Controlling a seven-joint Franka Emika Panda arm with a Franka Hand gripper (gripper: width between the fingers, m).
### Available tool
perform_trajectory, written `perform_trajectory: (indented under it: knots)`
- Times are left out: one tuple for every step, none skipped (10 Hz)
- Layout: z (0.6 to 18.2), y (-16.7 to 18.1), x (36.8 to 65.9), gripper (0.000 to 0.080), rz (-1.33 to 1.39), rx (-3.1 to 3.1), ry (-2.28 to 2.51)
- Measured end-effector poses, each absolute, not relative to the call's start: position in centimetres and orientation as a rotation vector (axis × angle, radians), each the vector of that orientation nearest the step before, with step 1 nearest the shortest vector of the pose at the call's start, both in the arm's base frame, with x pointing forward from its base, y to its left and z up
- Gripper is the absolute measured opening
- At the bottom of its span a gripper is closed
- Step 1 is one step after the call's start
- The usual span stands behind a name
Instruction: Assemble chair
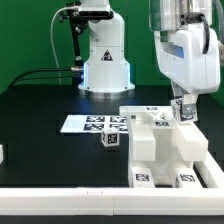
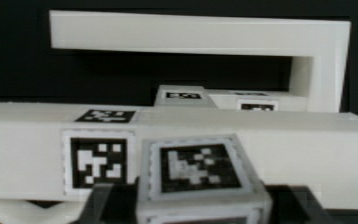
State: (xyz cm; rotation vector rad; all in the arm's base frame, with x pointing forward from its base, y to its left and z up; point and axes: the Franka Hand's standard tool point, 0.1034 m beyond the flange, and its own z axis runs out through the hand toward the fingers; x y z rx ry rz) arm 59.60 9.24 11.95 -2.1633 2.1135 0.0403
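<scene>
Several white chair parts [image 1: 165, 142] stand stacked at the exterior view's right, with square tags on their faces. My gripper [image 1: 183, 112] hangs just over their far right end. In the wrist view my gripper [image 2: 199, 208] is shut on a small white tagged block [image 2: 197, 172], with a dark finger on each side of it. Right behind the block lies a long white panel [image 2: 87, 135] with its own tag. Beyond that is a white bracket-shaped part [image 2: 194, 35]. A small loose tagged peg [image 1: 110, 141] stands on the black table, left of the stack.
The marker board [image 1: 92, 123] lies flat at the table's middle. The robot base [image 1: 103, 60] stands at the back. A white rail [image 1: 70, 197] runs along the front edge. A white piece [image 1: 2, 153] shows at the far left edge.
</scene>
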Motion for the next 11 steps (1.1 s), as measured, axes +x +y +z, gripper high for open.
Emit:
perform_trajectory:
  knots:
    - [11.96, 9.37, 59.61, 0.0282, 0.038, -2.165, 2.11]
    - [11.98, 9.47, 59.6, 0.0282, 0.038, -2.168, 2.107]
    - [11.98, 9.47, 59.6, 0.0282, 0.038, -2.17, 2.105]
    - [11.97, 9.46, 59.6, 0.0286, 0.037, -2.177, 2.098]
    - [11.86, 9.45, 59.57, 0.0286, 0.037, -2.184, 2.093]
    - [11.84, 9.48, 59.56, 0.0498, 0.037, -2.185, 2.092]
    - [11.82, 9.5, 59.55, 0.0498, 0.037, -2.186, 2.092]
    - [11.79, 9.51, 59.54, 0.0621, 0.038, -2.187, 2.091]
    - [11.79, 9.55, 59.54, 0.0621, 0.038, -2.19, 2.087]
    - [11.89, 9.59, 59.59, 0.0643, 0.031, -2.242, 2.027]
    - [12.16, 9.64, 59.68, 0.0648, 0.022, -2.311, 1.941]
